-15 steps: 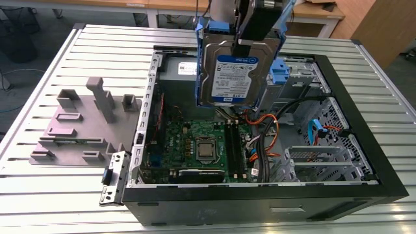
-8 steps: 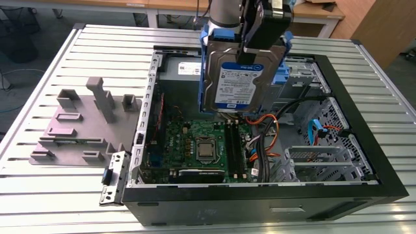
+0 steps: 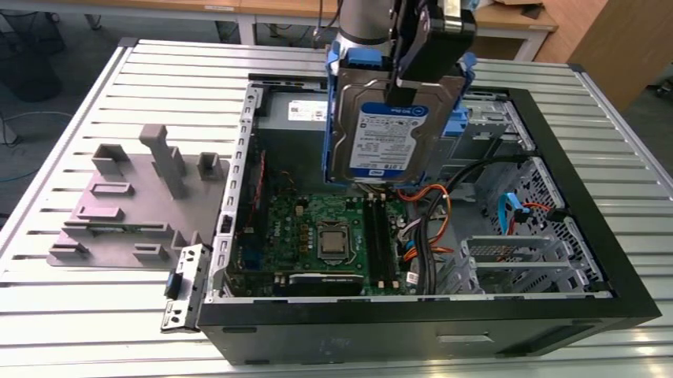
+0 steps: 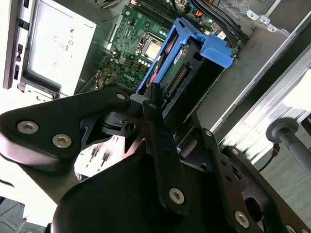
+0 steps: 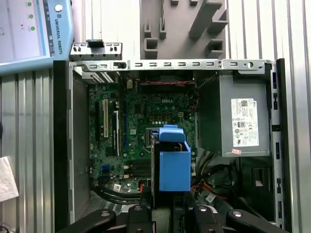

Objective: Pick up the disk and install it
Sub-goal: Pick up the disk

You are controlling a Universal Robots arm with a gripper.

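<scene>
Bright, even light, probably overhead; glare washes out the power supply.

End effector points down; clamps the disk.
</scene>
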